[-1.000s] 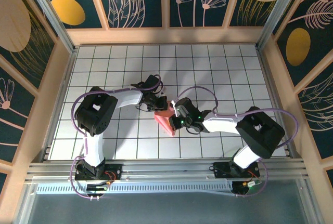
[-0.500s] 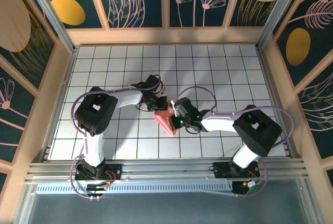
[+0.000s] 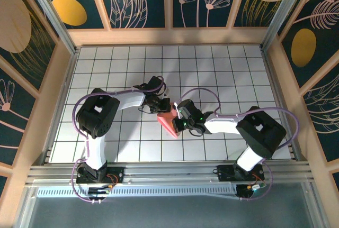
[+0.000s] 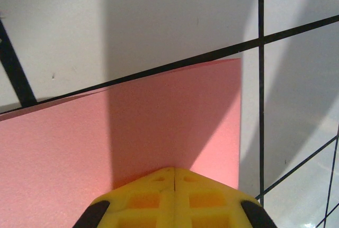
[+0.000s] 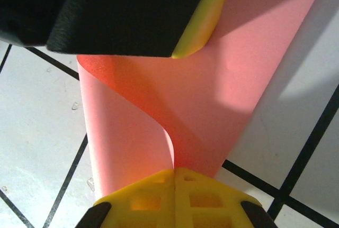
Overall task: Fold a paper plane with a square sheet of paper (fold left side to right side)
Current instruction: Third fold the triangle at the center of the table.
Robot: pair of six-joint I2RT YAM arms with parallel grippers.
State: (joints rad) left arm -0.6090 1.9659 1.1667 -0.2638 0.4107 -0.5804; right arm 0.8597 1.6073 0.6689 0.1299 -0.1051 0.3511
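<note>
The paper (image 3: 168, 125) lies near the middle of the table (image 3: 106, 69), between the two arms, its long axis running from far left to near right. The left arm (image 3: 127, 98) has its jaws pressed together at the far end, though I cannot tell if they pinch the paper or only press on it; the right arm (image 3: 228, 125) has its jaws pinching the near end, where one layer curls over the other. I judge that the next move turns on the right jaws, which must lay this loose layer flat along that axis.
</note>
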